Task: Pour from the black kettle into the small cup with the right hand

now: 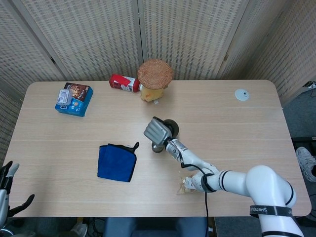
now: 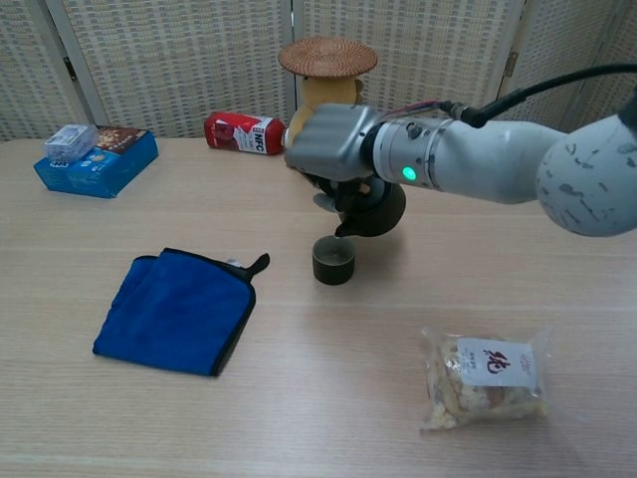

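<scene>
My right hand grips the black kettle and holds it off the table, tilted left, with its spout just over the small dark cup. In the head view the right hand covers most of the kettle, and the cup peeks out below it. No stream of liquid can be made out. My left hand hangs off the table's near left corner, fingers apart and holding nothing.
A folded blue cloth lies left of the cup. A snack bag lies to the near right. Behind stand a yellow plush toy in a wicker hat, a red can on its side and a blue box.
</scene>
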Action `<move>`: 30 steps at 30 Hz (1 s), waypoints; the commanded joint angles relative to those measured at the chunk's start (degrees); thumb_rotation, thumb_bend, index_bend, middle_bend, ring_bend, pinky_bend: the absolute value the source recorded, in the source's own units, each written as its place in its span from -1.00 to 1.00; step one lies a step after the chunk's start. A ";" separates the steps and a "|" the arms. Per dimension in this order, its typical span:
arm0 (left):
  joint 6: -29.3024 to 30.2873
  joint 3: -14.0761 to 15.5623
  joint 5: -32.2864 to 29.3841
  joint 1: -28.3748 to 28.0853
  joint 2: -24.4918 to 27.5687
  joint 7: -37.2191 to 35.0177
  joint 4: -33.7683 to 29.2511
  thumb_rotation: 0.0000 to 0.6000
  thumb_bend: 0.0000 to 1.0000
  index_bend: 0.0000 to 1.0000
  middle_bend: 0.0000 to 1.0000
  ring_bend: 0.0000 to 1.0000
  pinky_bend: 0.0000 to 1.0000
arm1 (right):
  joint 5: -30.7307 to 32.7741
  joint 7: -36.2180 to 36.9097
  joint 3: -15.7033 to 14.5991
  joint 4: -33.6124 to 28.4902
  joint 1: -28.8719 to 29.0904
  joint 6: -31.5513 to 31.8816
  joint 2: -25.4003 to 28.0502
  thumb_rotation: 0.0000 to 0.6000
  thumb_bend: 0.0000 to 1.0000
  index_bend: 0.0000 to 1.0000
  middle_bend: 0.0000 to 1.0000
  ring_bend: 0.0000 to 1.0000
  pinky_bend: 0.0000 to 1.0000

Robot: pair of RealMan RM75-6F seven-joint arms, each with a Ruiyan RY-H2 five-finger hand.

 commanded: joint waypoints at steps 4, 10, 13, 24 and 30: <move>0.02 0.01 -0.04 0.14 -0.19 -0.16 0.24 1.00 -0.56 -0.88 -1.00 -1.00 -1.00 | 0.57 -3.15 -0.61 -0.46 0.80 1.07 -0.18 0.53 0.10 1.00 1.00 0.90 0.06; 0.24 0.06 -0.04 0.42 -0.25 -0.34 0.45 1.00 -0.56 -0.88 -1.00 -1.00 -1.00 | 1.10 -5.15 -1.09 -0.59 1.36 1.59 -0.47 0.53 0.10 1.00 1.00 0.90 0.06; 0.34 0.05 -0.03 0.52 -0.22 -0.43 0.51 1.00 -0.56 -0.88 -1.00 -1.00 -1.00 | 1.14 -5.84 -1.34 -0.62 1.53 1.88 -0.59 0.53 0.10 1.00 1.00 0.90 0.06; 0.30 0.06 -0.03 0.70 -0.32 -0.57 0.74 1.00 -0.56 -0.88 -1.00 -1.00 -1.00 | 1.65 -8.09 -1.81 -0.92 2.08 2.82 -0.93 0.53 0.10 1.00 1.00 0.90 0.06; 0.26 0.01 -0.03 0.73 -0.34 -0.59 0.80 1.00 -0.56 -0.88 -1.00 -1.00 -1.00 | 1.77 -9.23 -2.24 -0.88 2.19 3.27 -1.02 0.53 0.10 1.00 1.00 0.90 0.06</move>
